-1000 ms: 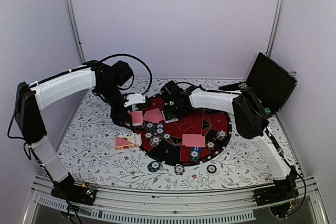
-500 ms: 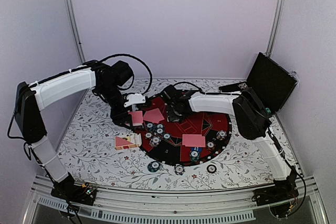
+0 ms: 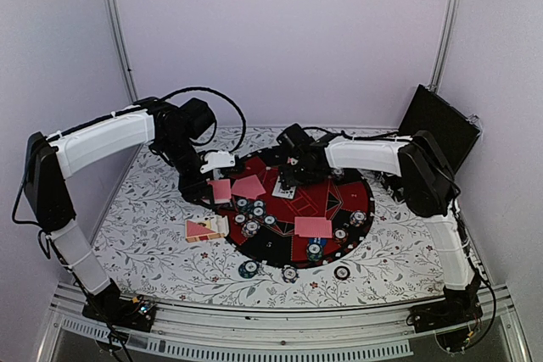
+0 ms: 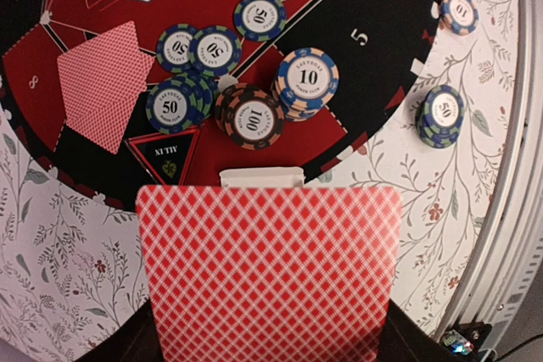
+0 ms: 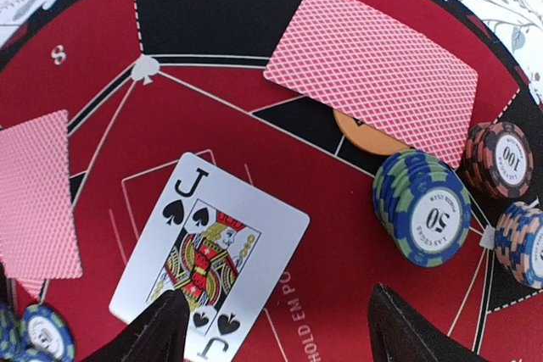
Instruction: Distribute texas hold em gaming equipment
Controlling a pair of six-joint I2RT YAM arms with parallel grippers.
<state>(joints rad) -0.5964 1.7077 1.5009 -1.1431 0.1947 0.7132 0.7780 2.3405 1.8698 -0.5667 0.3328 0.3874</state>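
My left gripper is shut on a red-backed playing card that fills the lower left wrist view; in the top view it hangs at the mat's left edge. My right gripper is open just above a face-up jack of spades, its left fingertip over the card's near edge. Chip stacks stand nearby: a blue-green 50, a 100, a 10. An orange disc lies partly under a face-down card.
The round red-and-black mat carries more face-down cards and chips. An open card box lies left of the mat. Loose chips sit near the front edge. The black case stands open at the back right.
My right gripper has drawn back to the right, and the jack of spades now lies uncovered on the mat. The left arm and its card have not moved.
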